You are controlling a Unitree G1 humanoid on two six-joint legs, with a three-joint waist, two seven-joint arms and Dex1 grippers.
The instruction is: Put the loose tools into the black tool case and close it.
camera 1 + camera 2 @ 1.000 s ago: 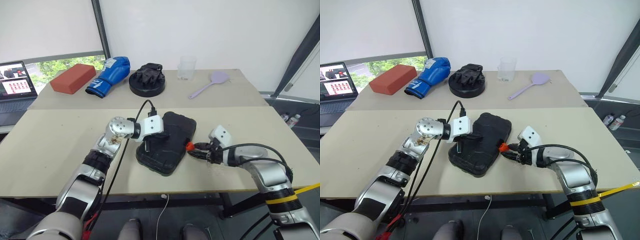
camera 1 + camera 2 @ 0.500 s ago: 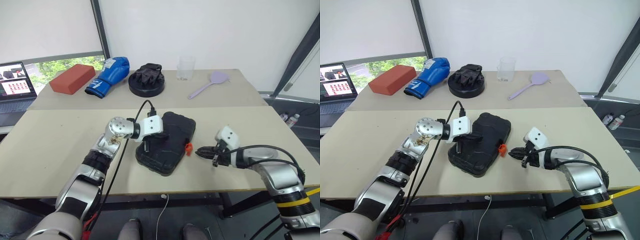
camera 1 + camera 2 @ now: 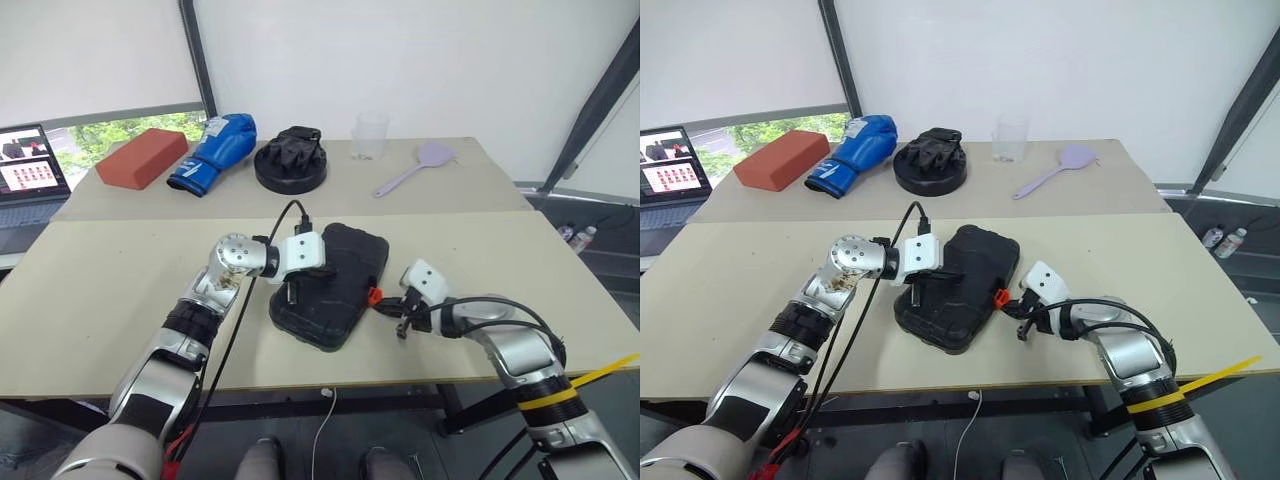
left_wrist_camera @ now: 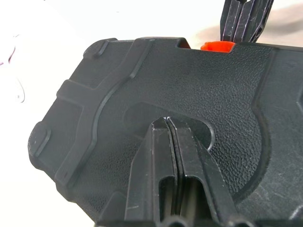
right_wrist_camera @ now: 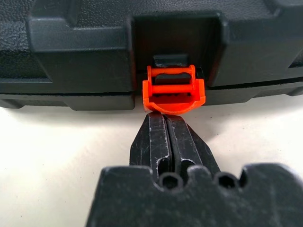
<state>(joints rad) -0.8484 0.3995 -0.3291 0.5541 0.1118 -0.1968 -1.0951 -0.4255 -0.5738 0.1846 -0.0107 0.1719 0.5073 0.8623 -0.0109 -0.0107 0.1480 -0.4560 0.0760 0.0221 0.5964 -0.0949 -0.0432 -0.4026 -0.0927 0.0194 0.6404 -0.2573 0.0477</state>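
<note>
The black tool case (image 3: pixel 345 280) lies with its lid down on the front table, ribbed shell up. My left gripper (image 3: pixel 293 295) is shut, its tips resting on the lid (image 4: pixel 142 71). The orange latch (image 5: pixel 173 92) sticks out from the case's right edge, its flap hanging away from the shell. My right gripper (image 5: pixel 165 116) is shut, with its tips against the underside of that latch (image 3: pixel 373 296). The loose tools are out of view.
On the back table stand a red brick (image 3: pixel 145 157), a blue boxing glove (image 3: pixel 212 152), a round black disc with gloves (image 3: pixel 290 165), a clear cup (image 3: pixel 370 135) and a lilac spatula (image 3: pixel 415 167). A laptop (image 3: pixel 30 165) sits far left.
The right gripper drew back to the right from the latch, then came in again to the latch's underside and shut. The left gripper stayed on the lid.
</note>
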